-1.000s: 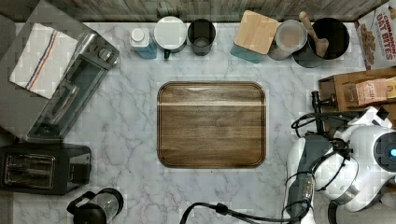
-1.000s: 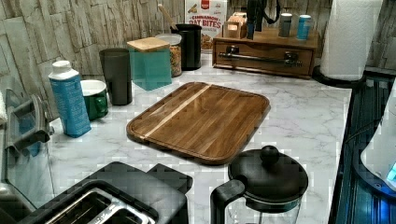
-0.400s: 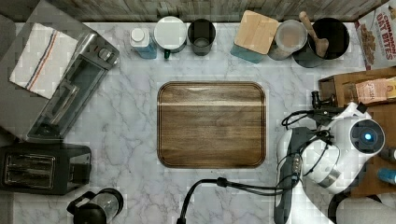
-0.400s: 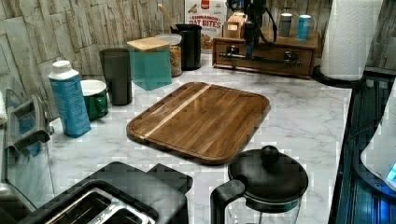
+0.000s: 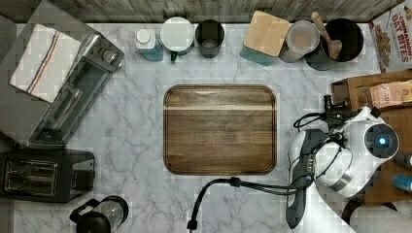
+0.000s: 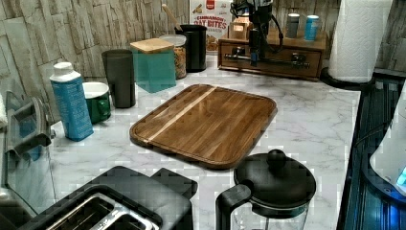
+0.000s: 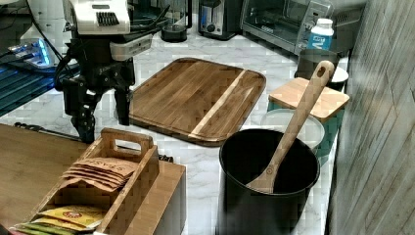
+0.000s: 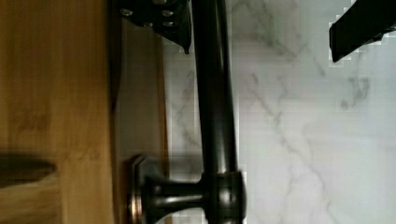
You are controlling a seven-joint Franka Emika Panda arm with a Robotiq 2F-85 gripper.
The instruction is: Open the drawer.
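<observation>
the pincer (image 6: 253, 56) has been brought down from above the wooden organiser to the drawer (image 6: 268, 61) front at the far end of the bench (image 6: 306, 120). in the wrist view its fingers (image 8: 175, 23) are seen spread wide, one either side of the black bar handle (image 8: 215, 93), nothing gripped. the drawer looks closed, so closing on the bar is judged next.

Even, fairly bright light is cast over the marble desk (image 5: 131, 136), and only soft shadows are seen. A pale sheen is shown along the cutting board's (image 5: 220, 129) far edge in the top view. Blocky compression is noticed throughout. The wrist view is rendered soft, the handle (image 8: 214, 93) blurred.
</observation>
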